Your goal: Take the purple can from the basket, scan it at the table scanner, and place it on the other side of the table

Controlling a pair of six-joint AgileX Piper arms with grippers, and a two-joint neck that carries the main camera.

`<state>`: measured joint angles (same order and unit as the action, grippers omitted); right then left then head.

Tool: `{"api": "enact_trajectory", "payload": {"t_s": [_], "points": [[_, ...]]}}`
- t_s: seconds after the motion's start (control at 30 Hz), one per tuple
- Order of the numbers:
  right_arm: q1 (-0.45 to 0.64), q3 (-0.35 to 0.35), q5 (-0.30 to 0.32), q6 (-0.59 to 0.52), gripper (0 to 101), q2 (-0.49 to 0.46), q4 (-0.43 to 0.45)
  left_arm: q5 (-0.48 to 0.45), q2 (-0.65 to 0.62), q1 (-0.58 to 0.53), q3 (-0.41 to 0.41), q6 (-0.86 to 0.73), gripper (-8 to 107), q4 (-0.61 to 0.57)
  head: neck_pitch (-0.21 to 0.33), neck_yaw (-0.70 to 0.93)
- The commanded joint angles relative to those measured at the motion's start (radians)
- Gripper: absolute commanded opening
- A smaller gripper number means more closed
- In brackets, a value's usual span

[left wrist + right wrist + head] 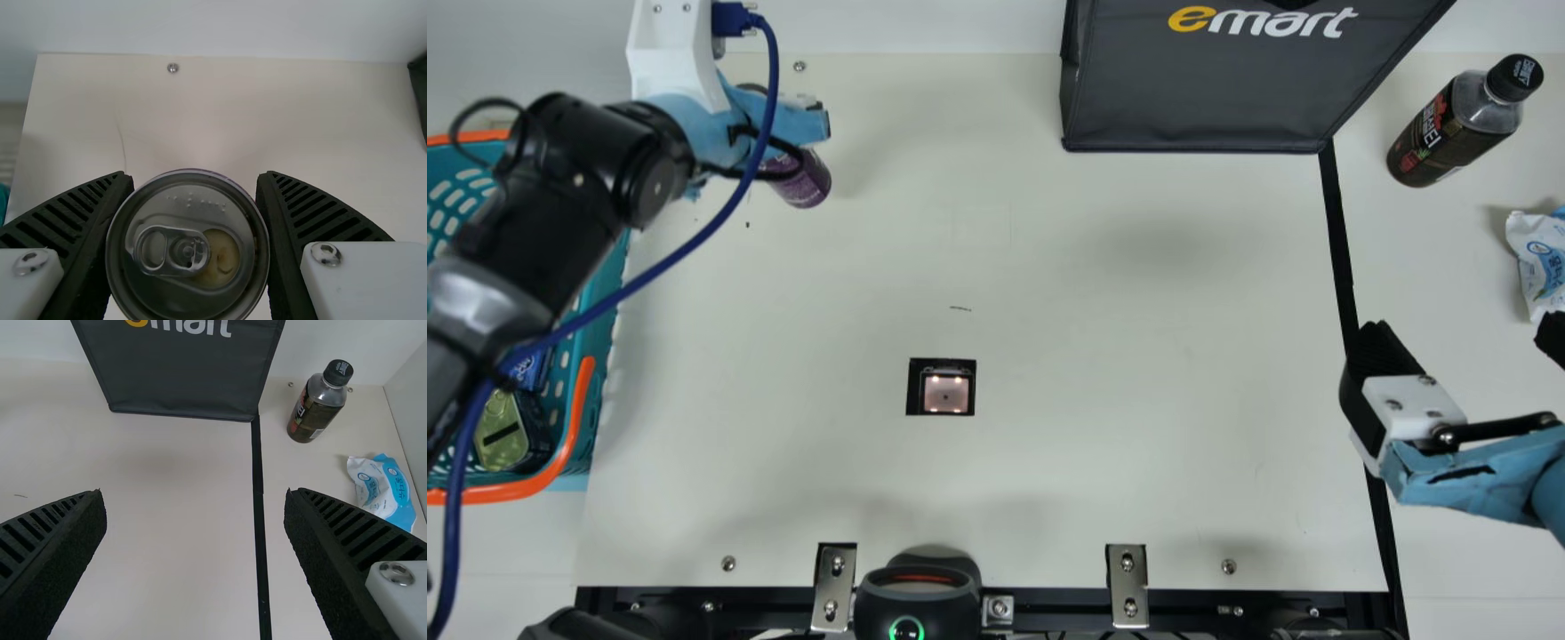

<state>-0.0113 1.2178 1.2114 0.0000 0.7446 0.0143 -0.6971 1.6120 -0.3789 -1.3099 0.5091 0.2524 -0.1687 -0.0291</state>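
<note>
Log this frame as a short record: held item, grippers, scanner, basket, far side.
held item: purple can, outside the basket
left gripper: closed on the can
right gripper: open, empty
table scanner: uncovered, can away from it
basket: yellow-green item inside
beyond black strip: dark bottle, white-and-blue packet

1. Purple can (805, 184): upper part behind left arm (560, 169), main view.
2. Teal basket (580, 356): partly behind arm, left side cut off.
3. Black bag (1192, 89): top cut off.
4. Right tool (1463, 336): edge-cropped, main view.
</note>
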Motion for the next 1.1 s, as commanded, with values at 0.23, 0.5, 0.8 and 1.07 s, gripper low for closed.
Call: {"api": "enact_trajectory", "payload": {"t_s": [0.23, 0.5, 0.8, 1.07], "points": [[0.0, 0.0, 0.0, 0.0, 95, 0.0, 0.0, -0.008, -0.218, -0.116, 0.217, 0.143, -8, 0.037, 0.03, 0.002], [0.0, 0.0, 0.0, 0.0, 95, 0.0, 0.0, -0.036, -0.394, -0.219, 0.359, 0.157, -8, 0.017, 0.03, 0.002], [0.0, 0.0, 0.001, 0.0, 95, 0.0, 0.0, -0.071, -0.514, -0.358, 0.442, 0.159, -8, 0.003, 0.03, 0.002], [0.0, 0.0, 0.001, 0.0, 95, 0.0, 0.0, -0.077, -0.513, -0.471, 0.448, 0.212, -8, 0.033, 0.03, 0.002]]}}
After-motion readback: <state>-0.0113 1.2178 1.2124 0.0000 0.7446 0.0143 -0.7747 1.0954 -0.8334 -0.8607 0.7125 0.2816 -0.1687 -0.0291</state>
